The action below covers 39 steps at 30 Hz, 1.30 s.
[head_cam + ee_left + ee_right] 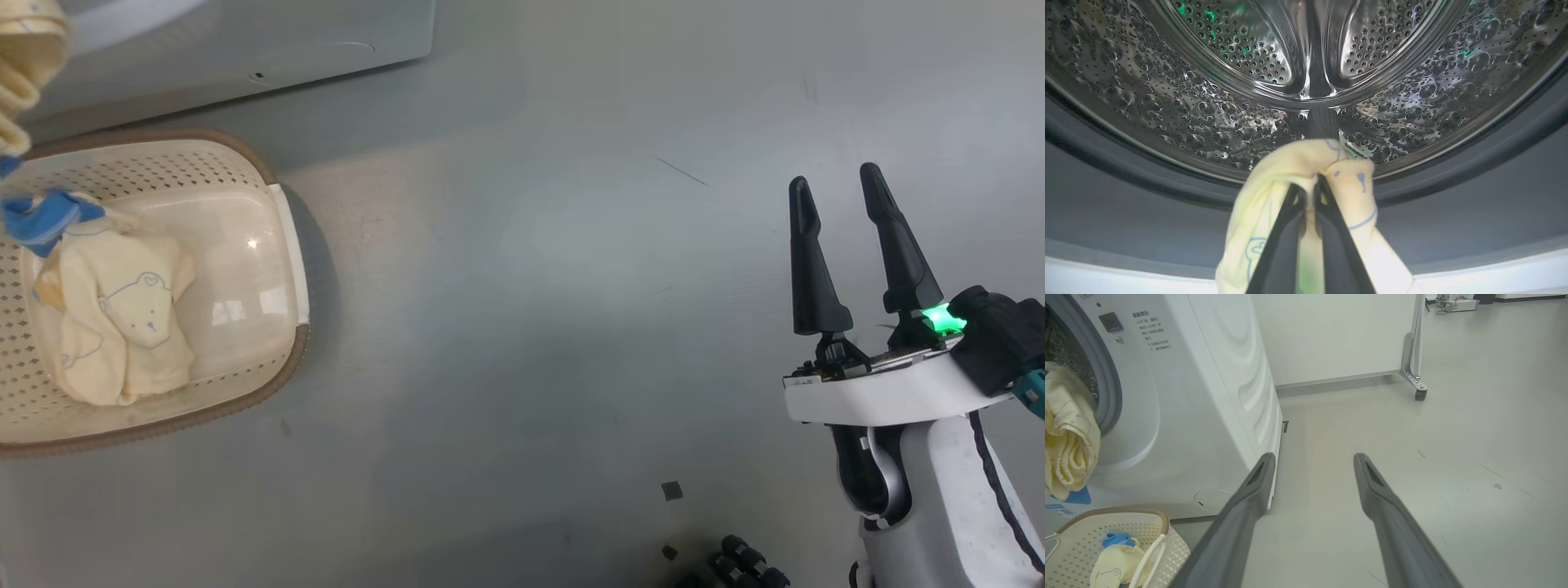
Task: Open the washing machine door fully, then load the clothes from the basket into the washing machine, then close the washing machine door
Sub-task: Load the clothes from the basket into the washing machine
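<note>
My left gripper [1308, 183] is shut on a pale yellow piece of the clothes [1274, 183], held at the mouth of the washing machine, with its steel drum [1208, 102] and grey rubber ring [1126, 196] just ahead. From the right wrist the same piece [1065, 433] hangs at the opening of the washing machine [1188, 408]. Another yellow piece with blue trim [114, 318] lies in the cream basket [245, 188] on the floor. My right gripper [833, 192] stands open over bare floor, far right of the basket. The washing machine door is out of view.
A white partition on castors [1419, 392] stands behind the machine's right side. Small dark bits [671, 490] lie on the grey floor near my base. Open floor stretches between the basket and my right arm.
</note>
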### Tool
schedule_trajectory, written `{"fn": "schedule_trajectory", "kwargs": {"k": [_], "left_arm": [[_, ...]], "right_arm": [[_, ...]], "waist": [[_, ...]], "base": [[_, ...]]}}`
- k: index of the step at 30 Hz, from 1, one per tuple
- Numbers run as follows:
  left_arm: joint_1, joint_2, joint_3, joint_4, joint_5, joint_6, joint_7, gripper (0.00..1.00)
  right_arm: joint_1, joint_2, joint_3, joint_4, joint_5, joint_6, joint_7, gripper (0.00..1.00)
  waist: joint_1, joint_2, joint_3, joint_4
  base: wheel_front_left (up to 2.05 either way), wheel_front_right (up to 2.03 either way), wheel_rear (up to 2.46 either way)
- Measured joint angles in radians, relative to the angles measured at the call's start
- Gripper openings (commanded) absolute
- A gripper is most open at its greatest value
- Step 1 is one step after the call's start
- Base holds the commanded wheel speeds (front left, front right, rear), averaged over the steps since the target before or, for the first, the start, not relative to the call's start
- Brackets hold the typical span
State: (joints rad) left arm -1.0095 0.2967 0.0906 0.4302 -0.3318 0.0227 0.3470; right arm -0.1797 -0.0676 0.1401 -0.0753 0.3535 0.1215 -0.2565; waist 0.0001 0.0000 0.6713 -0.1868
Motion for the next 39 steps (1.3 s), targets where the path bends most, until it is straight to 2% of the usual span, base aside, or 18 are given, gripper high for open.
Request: {"fn": "schedule_trajectory", "kwargs": {"k": [7,13,27,31,39], "left_arm": [[-0.09,0.053,0.008,-0.002,0.019,0.003,-0.001,0.0],[-0.186,0.097,0.004,-0.025,0.069,0.003,-0.055,0.0],[-0.308,0.124,-0.029,-0.051,0.145,0.003,-0.265,0.0],[-0.322,0.125,-0.03,-0.041,0.148,0.009,-0.277,0.0],[-0.294,0.118,-0.022,0.094,0.14,0.026,-0.233,0.0]], "right_arm": [[-0.022,0.004,0.007,0.011,0.016,0.0,0.0,1.0],[-0.042,0.006,0.004,0.017,0.026,0.0,0.0,1.0],[-0.08,0.012,-0.001,0.024,0.034,0.0,0.0,1.0],[-0.082,0.012,0.0,0.023,0.034,0.0,0.0,1.0],[-0.102,0.012,0.012,0.024,0.043,0.0,0.0,1.0]], "waist": [[0.0,0.0,0.044,-0.047],[0.0,0.0,0.078,-0.079],[0.0,0.0,0.124,-0.105],[-0.0001,0.0,0.133,-0.104],[-0.0001,0.0,0.149,-0.101]], "base": [[0.0,0.0,0.0],[0.0,0.0,0.0],[0.0,0.0,0.0],[0.0,0.0,0.0],[0.0,0.0,0.0]]}}
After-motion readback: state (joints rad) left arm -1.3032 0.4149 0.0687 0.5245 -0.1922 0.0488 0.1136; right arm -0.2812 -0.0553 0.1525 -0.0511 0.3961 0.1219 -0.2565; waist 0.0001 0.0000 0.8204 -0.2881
